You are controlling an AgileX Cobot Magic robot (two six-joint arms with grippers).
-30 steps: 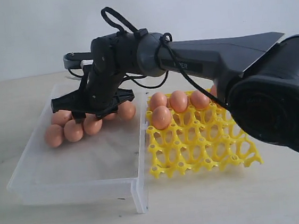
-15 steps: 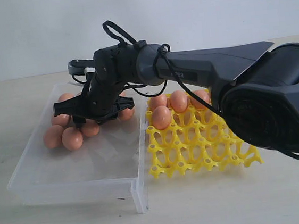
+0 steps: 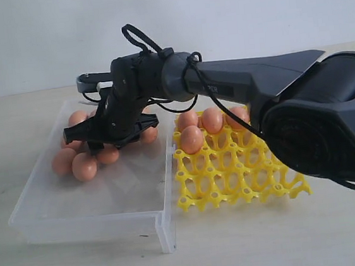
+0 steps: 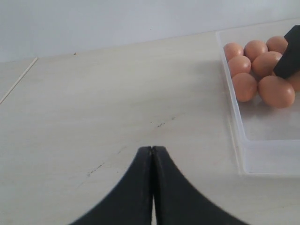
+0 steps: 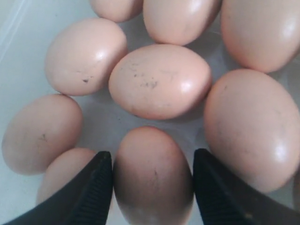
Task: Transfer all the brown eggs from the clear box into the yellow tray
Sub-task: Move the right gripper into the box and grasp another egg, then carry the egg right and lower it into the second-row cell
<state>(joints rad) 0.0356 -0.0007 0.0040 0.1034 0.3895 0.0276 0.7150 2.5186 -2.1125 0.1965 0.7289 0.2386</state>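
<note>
Several brown eggs point(image 3: 84, 167) lie bunched at the far left end of the clear box point(image 3: 91, 219). The yellow tray point(image 3: 246, 178) stands to the right of the box, with several eggs point(image 3: 191, 139) in its back cells. My right gripper point(image 3: 100, 141) reaches across into the box and is down among the eggs. In the right wrist view it point(image 5: 152, 157) stands open with one egg point(image 5: 152, 180) between its fingers point(image 5: 93, 187), which flank it closely. The left gripper point(image 4: 152, 149) is shut and empty, over bare table beside the box point(image 4: 234, 123).
The right arm point(image 3: 254, 80) spans over the tray's back rows. Other eggs point(image 5: 159, 79) crowd tightly round the one between the fingers. The near half of the box holds no eggs. The box's clasp tab point(image 3: 166, 232) juts toward the front.
The right gripper has moved lower into the egg cluster. The eggs at the left have shifted slightly. The left gripper shows no change.
</note>
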